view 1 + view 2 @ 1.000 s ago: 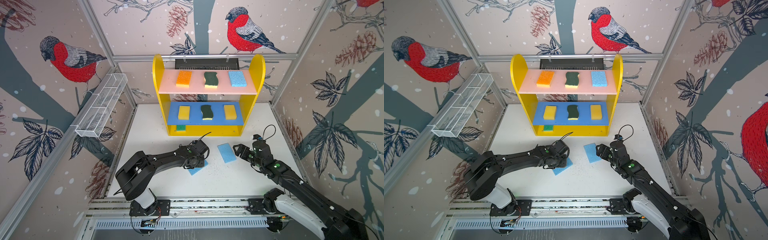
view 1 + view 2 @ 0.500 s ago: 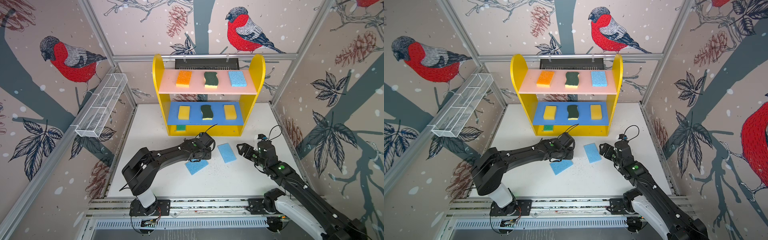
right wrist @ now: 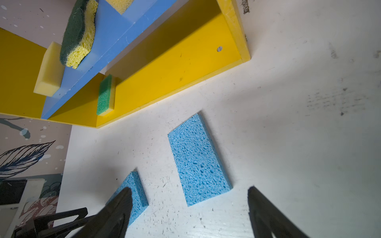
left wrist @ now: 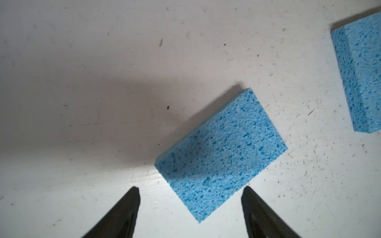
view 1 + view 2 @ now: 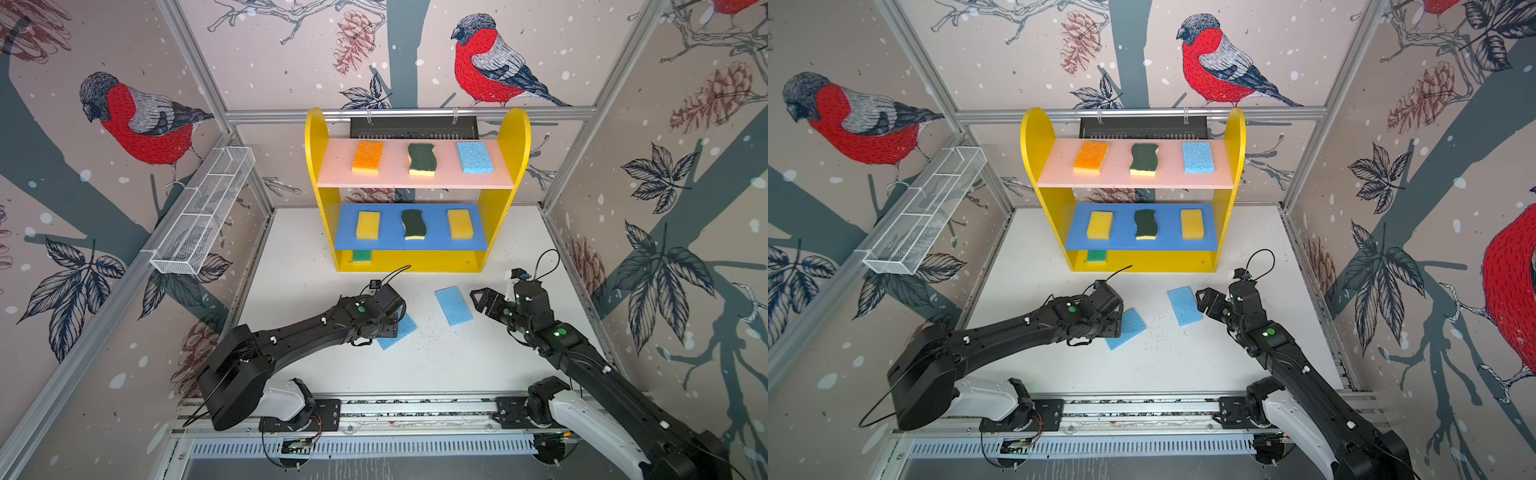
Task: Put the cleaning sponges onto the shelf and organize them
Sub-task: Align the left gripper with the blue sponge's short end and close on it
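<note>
Two light blue sponges lie flat on the white table in both top views: one (image 5: 453, 305) in front of the shelf (image 5: 316, 137), one (image 5: 401, 330) partly under my left wrist. My left gripper (image 4: 190, 193) hangs open above that sponge (image 4: 221, 153), one corner between the fingers, untouched. My right gripper (image 5: 482, 297) is open and empty, just right of the other sponge (image 3: 198, 160). The pink board holds an orange sponge (image 5: 368, 157), a scourer (image 5: 422, 159) and a blue sponge (image 5: 475, 157). The blue board holds two yellow sponges (image 5: 368, 225) (image 5: 460, 223) with a scourer (image 5: 412, 224) between. A green sponge (image 5: 362, 255) sits on the base.
A white wire-mesh basket (image 5: 203, 220) hangs on the left wall. A black vented unit (image 5: 413, 126) sits behind the shelf. The arms' base rail (image 5: 374, 411) runs along the front edge. Dark crumbs dot the table near the sponges.
My left gripper has gone from partly open to wide open. Its wrist moved toward the shelf, then came back over the near blue sponge. The right gripper stays open, barely shifted.
</note>
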